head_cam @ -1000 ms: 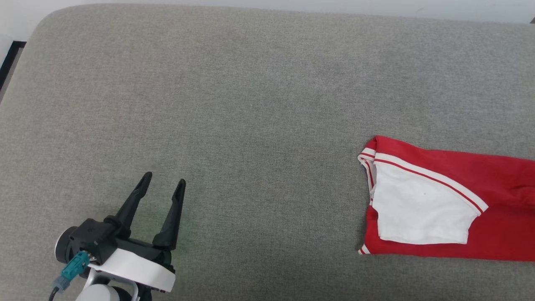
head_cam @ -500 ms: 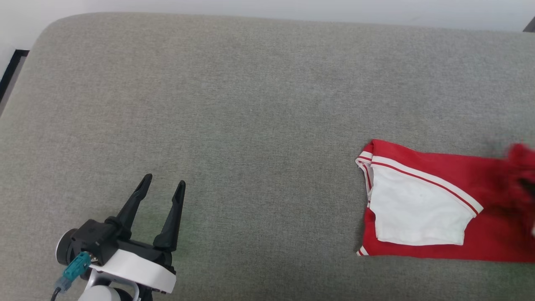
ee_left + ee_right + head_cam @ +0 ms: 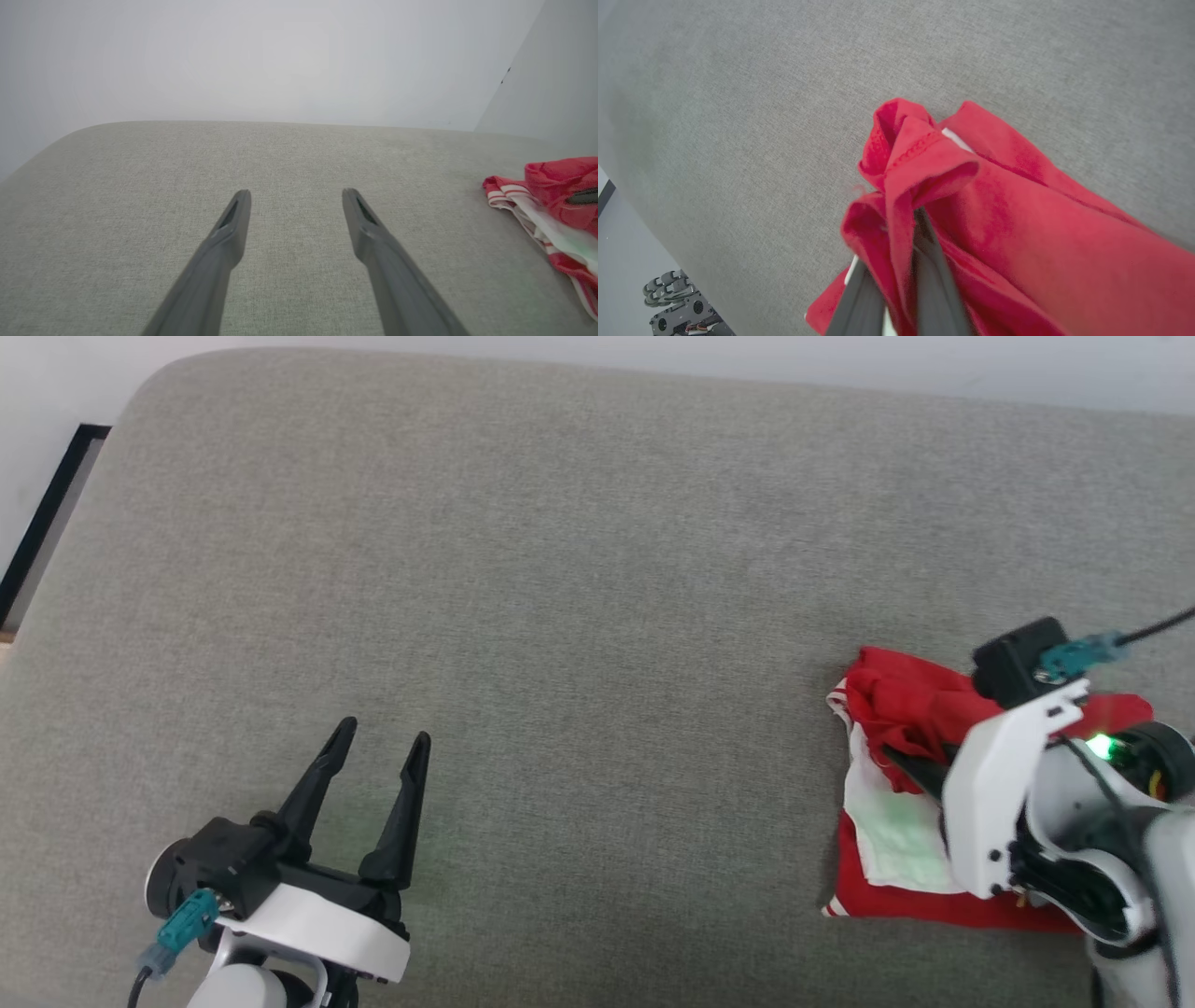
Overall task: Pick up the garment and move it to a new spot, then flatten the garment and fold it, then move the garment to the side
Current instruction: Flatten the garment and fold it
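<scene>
garment [image 3: 896,705] first: where does it lie?
— near right on the grey cushion [image 3: 597,569], bunched up, with red folds piled over a white sleeve part. its right side is hidden behind the right arm's white wrist shell, so i can't tell how far it runs. no lettering can be made out.

and the right gripper [image 3: 901,280]?
— clamped on a red fold of the garment. in the right wrist view the cloth wraps over both dark fingers and buries the tips. past the cushion's edge there is a dark bit of machinery [image 3: 677,303], too small to name.

the left gripper [image 3: 385,732]?
— near left, well apart from the garment, with its two fingers spread wide over bare cushion. its arm is cut off by the bottom edge.

counts?
— one garment, two grippers and two teal plugs [image 3: 182,926], one on each wrist. there is also one green light [image 3: 1102,745] on the right wrist.

farther out?
— the cushion's rounded far edge, then a pale wall [image 3: 653,355]. a black strip [image 3: 47,513] sits at the far left, cut off by the frame.
</scene>
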Robot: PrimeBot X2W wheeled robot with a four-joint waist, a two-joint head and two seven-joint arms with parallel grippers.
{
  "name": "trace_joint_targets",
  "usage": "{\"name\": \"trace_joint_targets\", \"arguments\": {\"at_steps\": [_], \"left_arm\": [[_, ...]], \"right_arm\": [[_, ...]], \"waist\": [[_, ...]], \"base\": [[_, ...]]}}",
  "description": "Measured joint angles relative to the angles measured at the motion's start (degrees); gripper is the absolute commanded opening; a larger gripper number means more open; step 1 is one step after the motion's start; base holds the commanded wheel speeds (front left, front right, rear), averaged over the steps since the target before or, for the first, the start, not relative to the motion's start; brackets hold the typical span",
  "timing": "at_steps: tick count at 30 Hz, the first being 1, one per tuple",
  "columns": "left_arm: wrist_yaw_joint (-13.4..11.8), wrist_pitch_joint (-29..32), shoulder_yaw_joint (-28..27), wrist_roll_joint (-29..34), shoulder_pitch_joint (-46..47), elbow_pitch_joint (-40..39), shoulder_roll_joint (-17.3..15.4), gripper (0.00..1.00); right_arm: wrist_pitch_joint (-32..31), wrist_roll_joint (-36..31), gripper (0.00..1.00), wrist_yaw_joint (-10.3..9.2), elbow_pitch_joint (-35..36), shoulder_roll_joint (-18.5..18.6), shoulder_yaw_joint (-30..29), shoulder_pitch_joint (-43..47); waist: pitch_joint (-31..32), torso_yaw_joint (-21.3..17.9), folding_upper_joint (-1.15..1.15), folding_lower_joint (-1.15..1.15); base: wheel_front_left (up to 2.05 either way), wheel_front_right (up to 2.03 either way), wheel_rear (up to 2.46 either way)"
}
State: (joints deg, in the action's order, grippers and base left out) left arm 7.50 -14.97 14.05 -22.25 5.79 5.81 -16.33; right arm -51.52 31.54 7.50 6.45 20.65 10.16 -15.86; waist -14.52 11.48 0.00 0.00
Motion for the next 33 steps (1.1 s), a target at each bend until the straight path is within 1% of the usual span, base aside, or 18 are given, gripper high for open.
{"name": "trace_joint_targets", "arguments": {"at_steps": [3, 7, 9, 10, 11, 12, 17, 20, 22, 25, 30, 33], "left_arm": [[0.0, 0.0, -0.31, -0.48, 0.21, 0.29, 0.19, 1.0], [0.0, 0.0, -0.11, -0.98, 0.57, 0.65, 0.18, 1.0], [0.0, 0.0, -0.02, -0.99, 0.66, 0.79, 0.14, 1.0], [0.0, 0.0, -0.03, -1.02, 0.73, 0.87, 0.11, 1.0], [0.0, 0.0, -0.08, -1.13, 0.73, 0.92, 0.07, 1.0], [0.0, 0.0, -0.21, -1.26, 0.7, 1.02, 0.05, 1.0], [0.0, -0.01, -0.45, -1.45, 0.01, 1.52, -0.12, 1.0], [0.0, 0.0, -0.25, -1.46, -0.2, 1.88, -0.34, 1.0], [0.0, -0.01, 0.0, -1.56, -0.2, 2.07, -0.45, 1.0], [0.0, -0.01, 0.73, -1.96, -0.2, 2.5, -0.75, 1.0], [0.0, 0.0, 1.71, -3.1, 0.01, 3.8, -0.75, 1.0], [0.0, -0.01, 1.19, -4.85, 0.29, 4.81, -0.6, 1.0]], "right_arm": [[2.1, -0.24, 0.0, 0.0, -3.11, -0.08, 2.09, -1.56], [4.66, -0.26, 0.0, 0.0, -7.83, 0.78, 3.96, -2.64], [5.36, -0.25, 0.0, 0.0, -8.73, 1.01, 4.28, -2.73], [6.32, -0.1, 0.21, 0.01, -9.43, 0.96, 4.44, -2.75], [7.25, 0.13, 0.47, 0.01, -10.0, 0.83, 4.49, -2.93], [7.9, 0.26, 1.0, 0.01, -10.37, 0.82, 4.6, -3.15], [11.54, 2.19, 1.0, 0.01, -10.51, 0.55, 3.08, -4.03], [13.66, 2.37, 1.0, 0.0, -10.55, 2.15, 2.55, -4.64], [15.22, 3.64, 1.0, 0.0, -10.8, 2.87, 2.27, -4.63], [18.81, 4.58, 1.0, 0.0, -11.85, 4.3, 2.04, -4.6], [26.95, 5.61, 1.0, 0.0, -15.41, 5.23, 1.43, -4.23], [34.27, 5.46, 1.0, 0.0, -17.96, 5.3, 1.12, -4.15]], "waist": [[-0.29, 0.52, 0.0, 0.0], [-0.47, 0.94, 0.0, 0.0], [-0.44, 0.97, 0.0, 0.0], [-0.38, 0.95, 0.0, 0.0], [-0.28, 0.89, 0.0, 0.0], [-0.16, 0.75, 0.0, 0.0], [0.71, -0.76, 0.0, 0.0], [1.48, -2.09, 0.0, 0.0], [2.1, -3.05, 0.0, 0.0], [3.04, -4.62, 0.0, 0.0], [4.58, -7.17, 0.0, 0.0], [5.47, -8.68, 0.0, 0.0]], "base": [[0.0, 0.0, 0.0], [0.0, 0.0, 0.0], [0.0, 0.0, 0.0], [0.0, 0.0, 0.0], [0.0, 0.0, 0.0], [0.0, 0.0, 0.0], [0.0, 0.0, 0.0], [0.0, 0.0, 0.0], [0.0, 0.0, 0.0], [0.0, 0.0, 0.0], [0.0, 0.0, 0.0], [0.0, 0.0, 0.0]]}}
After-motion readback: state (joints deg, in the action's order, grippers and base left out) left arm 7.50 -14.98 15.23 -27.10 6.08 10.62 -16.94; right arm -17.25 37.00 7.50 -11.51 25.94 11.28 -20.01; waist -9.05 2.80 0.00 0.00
